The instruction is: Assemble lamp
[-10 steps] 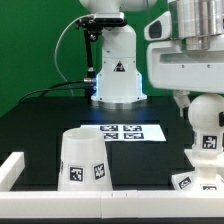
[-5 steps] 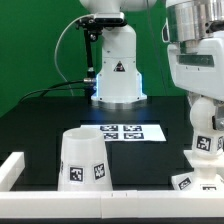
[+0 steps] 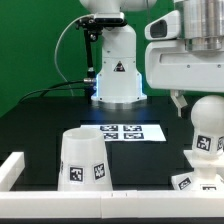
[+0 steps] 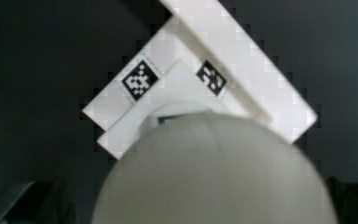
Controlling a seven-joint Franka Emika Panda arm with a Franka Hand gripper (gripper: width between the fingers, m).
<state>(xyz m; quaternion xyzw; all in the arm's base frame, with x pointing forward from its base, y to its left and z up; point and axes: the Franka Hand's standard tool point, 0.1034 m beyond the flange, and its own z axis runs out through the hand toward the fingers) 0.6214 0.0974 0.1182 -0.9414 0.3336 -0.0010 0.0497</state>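
The white bulb (image 3: pixel 208 118) stands upright on its neck at the exterior view's right, on or just behind the angular base (image 3: pixel 190 181). I cannot tell if the two are joined. My gripper (image 3: pixel 205 104) hangs right over the bulb's round head. One pale grey finger (image 3: pixel 180 101) shows beside the head with a narrow gap, so the jaws look open around it. In the wrist view the bulb head (image 4: pixel 211 170) fills the middle close up. The cone shade (image 3: pixel 83 160) stands apart at the front left.
The marker board (image 3: pixel 128 132) lies in the middle of the black table. The robot pedestal (image 3: pixel 117 75) stands behind it. A white rail (image 3: pixel 12 165) runs along the front and left edge.
The hand swung to the exterior view's right half a second ago and has come back left. The bulb has turned a little, but the base and shade have stayed where they were.
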